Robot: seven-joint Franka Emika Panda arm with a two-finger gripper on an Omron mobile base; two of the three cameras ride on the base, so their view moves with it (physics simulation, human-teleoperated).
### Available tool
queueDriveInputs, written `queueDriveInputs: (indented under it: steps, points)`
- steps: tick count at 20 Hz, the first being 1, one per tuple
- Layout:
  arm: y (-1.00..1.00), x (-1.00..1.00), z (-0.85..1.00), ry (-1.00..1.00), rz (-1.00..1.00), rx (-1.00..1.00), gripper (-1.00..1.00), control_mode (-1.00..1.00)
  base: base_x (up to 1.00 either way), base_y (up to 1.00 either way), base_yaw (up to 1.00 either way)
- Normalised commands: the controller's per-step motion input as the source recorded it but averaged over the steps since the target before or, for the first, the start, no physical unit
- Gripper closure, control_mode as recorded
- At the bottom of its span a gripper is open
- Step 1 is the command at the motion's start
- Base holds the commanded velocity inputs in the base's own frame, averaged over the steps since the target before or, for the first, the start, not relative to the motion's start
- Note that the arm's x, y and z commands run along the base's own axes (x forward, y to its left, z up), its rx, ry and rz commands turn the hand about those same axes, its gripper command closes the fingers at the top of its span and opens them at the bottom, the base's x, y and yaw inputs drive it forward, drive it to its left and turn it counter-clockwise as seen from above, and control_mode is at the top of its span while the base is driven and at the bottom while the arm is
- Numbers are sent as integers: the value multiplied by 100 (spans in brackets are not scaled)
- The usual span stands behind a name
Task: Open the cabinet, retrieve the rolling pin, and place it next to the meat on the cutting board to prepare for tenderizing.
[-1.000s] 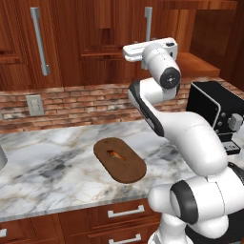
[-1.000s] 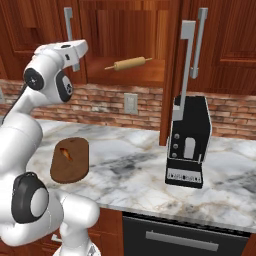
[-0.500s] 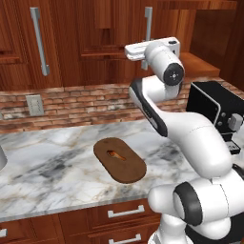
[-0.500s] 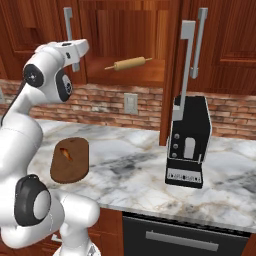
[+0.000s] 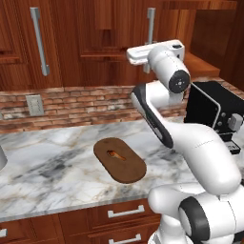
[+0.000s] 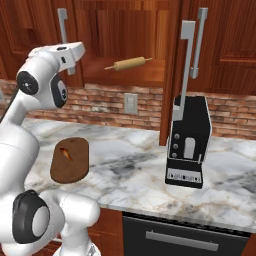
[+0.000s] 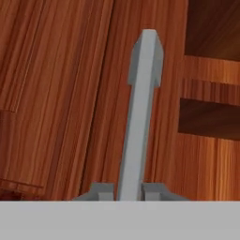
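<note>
Pincer (image 7: pixel 127 191) clamped on cabinet handle (image 7: pixel 140 117) | rolling pin (image 6: pixel 129 63) on shelf, well apart.

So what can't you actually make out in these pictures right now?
- Hand view: the jaws' bases and the lower end of the handle are hidden by the grey gripper bar at the bottom edge.
- Left base view: the robot's own hand covers where the jaws meet the handle.
- Both base views: the meat on the cutting board is too small to show detail.
</note>
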Motion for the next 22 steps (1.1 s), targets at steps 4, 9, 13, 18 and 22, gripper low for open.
queueDriveInputs:
  steps: [4,9,13,18,22]
  points:
    - [41,-75,-20,-5,3,0,100,-100,0,0,0]
    - [46,-75,-15,-1,4,0,100,-100,0,0,0]
    - [46,-57,-12,0,4,0,100,-100,0,0,0]
    - [19,-36,-1,-1,0,0,-100,-100,0,0,0]
    - [-68,-7,5,-2,0,4,-100,-100,0,0,0]
